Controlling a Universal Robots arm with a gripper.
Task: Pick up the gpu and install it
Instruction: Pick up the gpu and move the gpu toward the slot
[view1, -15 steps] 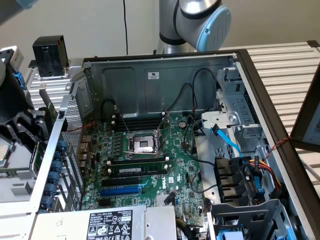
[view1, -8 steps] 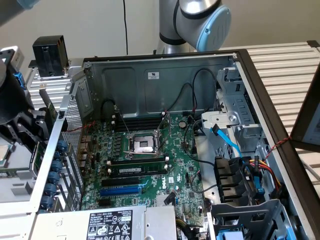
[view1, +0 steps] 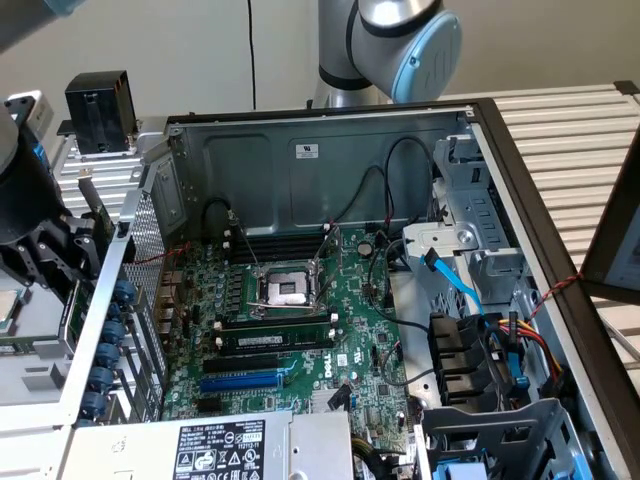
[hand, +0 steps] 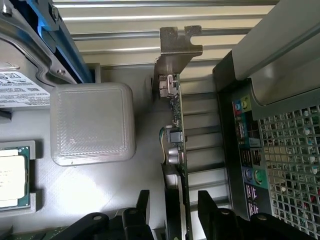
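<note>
Nearest, at the front of the open computer case (view1: 300, 170), a grey power supply (view1: 220, 445) lies with its labels facing up. Just beyond it the large green motherboard (view1: 320, 350) covers the case floor. A memory stick (view1: 275, 340) is seated in one of its long slots, and the bare CPU socket (view1: 290, 290) sits farther back. To the exterior view's right of the board, a blue cable (view1: 455, 280) and a bundle of coloured wires (view1: 520, 335) run past the drive cage (view1: 470, 250).

Outside the case, on the exterior view's left, the gripper (hand: 175, 215) hangs over the gpu (hand: 178, 145). Its two black fingers (hand: 210, 210) stand apart, one on each side of the card. A gap shows at each finger, so they are not touching it. The gpu stands on edge outside the case, just beside the rear port panel (hand: 245, 150). Its metal end bracket (hand: 175, 50) is at the end away from the gripper. On the card's other side are a pale ribbed block (hand: 92, 122) and a processor chip (hand: 12, 175) in a grey recess. Beyond them runs the slatted table (hand: 150, 30).

Farthest back, past the case's rear wall, the robot arm (view1: 400, 40) rises, and a black box (view1: 100, 100) stands at the far left.
</note>
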